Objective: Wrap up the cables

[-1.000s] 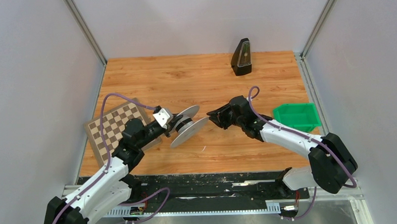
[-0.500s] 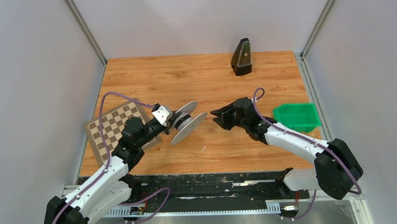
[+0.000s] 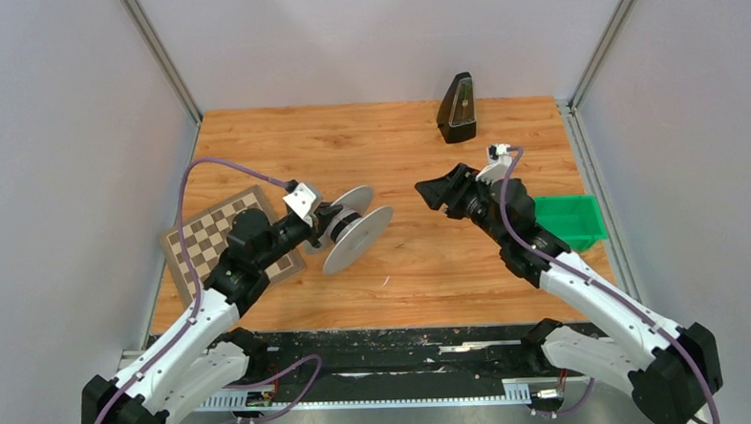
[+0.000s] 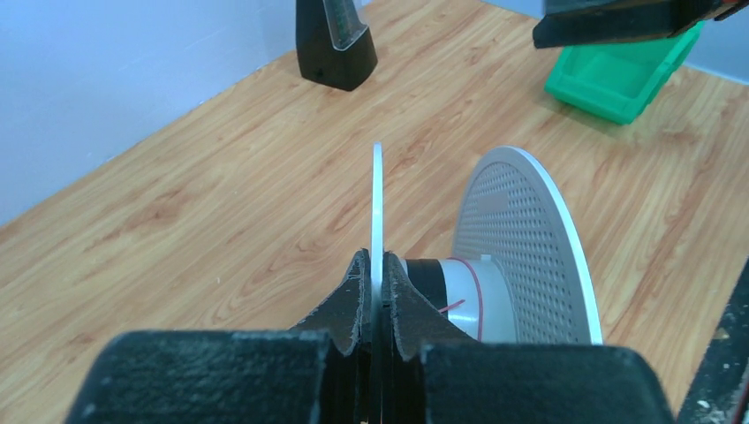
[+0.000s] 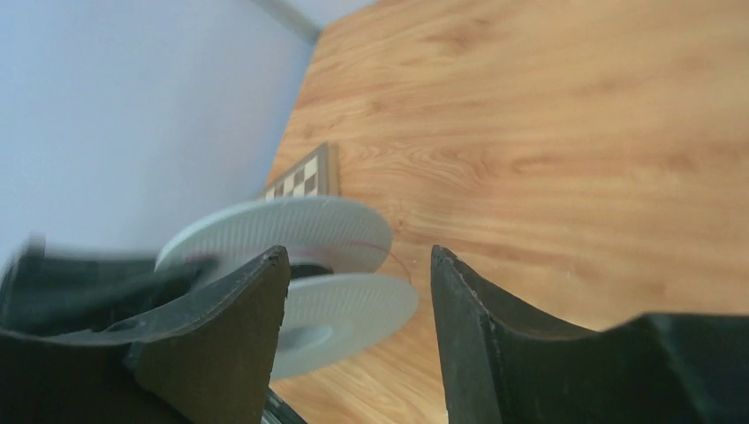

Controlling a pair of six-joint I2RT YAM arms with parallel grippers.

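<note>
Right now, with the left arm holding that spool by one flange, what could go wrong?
The left fingers pinch only the thin rim of one flange of the spool, so it may twist or slip out. The thin red cable on the hub looks loose, and the open right fingers hold nothing, so slack could unwind. Moving in, the right fingers might knock the outer flange.
</note>
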